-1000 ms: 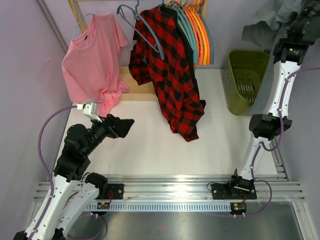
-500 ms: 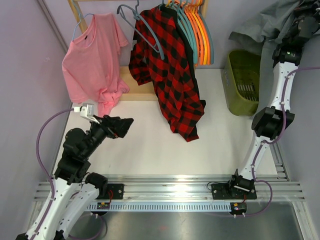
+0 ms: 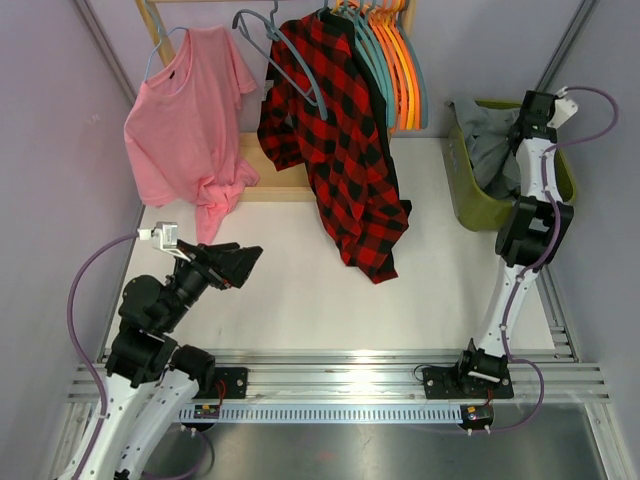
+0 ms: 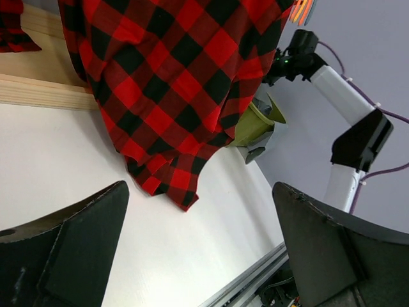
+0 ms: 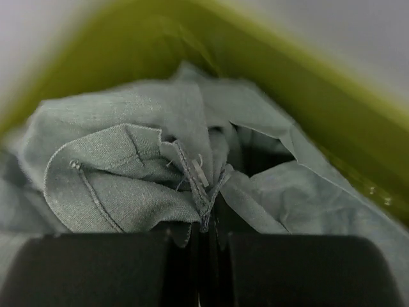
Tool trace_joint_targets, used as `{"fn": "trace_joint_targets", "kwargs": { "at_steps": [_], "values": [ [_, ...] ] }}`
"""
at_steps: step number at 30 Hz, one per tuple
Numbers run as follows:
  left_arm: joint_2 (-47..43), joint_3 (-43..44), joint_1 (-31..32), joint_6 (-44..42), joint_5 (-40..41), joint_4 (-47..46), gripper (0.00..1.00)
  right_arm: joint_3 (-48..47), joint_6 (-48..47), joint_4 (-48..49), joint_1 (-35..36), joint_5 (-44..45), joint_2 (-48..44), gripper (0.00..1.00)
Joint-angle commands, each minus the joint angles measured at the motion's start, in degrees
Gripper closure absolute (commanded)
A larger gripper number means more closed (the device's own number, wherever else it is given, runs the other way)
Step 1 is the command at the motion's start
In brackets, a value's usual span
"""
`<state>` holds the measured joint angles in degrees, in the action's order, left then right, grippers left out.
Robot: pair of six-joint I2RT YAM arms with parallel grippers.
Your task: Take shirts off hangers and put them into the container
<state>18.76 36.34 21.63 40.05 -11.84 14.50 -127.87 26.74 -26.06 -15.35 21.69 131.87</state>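
- Down inside the container (image 3: pixel 468 200), at the far right of the worktop (image 3: pixel 300 290), the right gripper (image 5: pixel 203 233) is pinched tight on a seam of the grey shirt (image 3: pixel 485 140).
- Most of that shirt lies bunched within the olive-green walls, with a fold draped over the rim nearest the rack. It counts as delivered but not yet let go.
- At the near left, the left gripper (image 3: pixel 238 262) hangs over bare worktop with its jaws spread wide and nothing between them. It points toward the hem of the plaid shirt (image 3: pixel 340 140) and is well short of it.
- The plaid shirt is on its hanger mid-rack, its tail hanging free above the worktop. A dark edge down its right side is probably the black shirt (image 3: pixel 388 165), though little of it shows.
- The pink t-shirt (image 3: pixel 185 130) hangs at the left end on a teal hanger, knotted low.
- Bare hangers (image 3: pixel 400 70), orange and teal, crowd the right of the rack.
- My reading: one shirt of four is nearly finished. Releasing it comes first, then three garments must come off their hangers and cross to the container.
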Motion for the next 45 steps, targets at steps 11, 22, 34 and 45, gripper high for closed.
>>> {"fn": "trace_joint_targets", "kwargs": {
  "at_steps": [11,22,34,45],
  "values": [
    [-1.80,-2.06,-0.01,0.90,-4.33,-0.61,0.01,10.61,-4.42,-3.78,3.66,-6.58,-15.36,0.01],
    [-2.24,-2.15,-0.01,0.73,-6.09,-1.41,0.01,18.52,-9.25,-0.48,4.63,-20.08,-31.30,0.01],
    [-5.49,0.05,-0.01,-2.35,-6.09,3.08,0.01,44.29,-10.04,4.29,24.13,-30.47,-71.82,0.01],
    [-3.83,0.66,-0.01,-2.61,-5.57,0.71,0.01,39.82,-4.42,7.25,30.54,-53.24,-71.06,0.11]
  ]
}}
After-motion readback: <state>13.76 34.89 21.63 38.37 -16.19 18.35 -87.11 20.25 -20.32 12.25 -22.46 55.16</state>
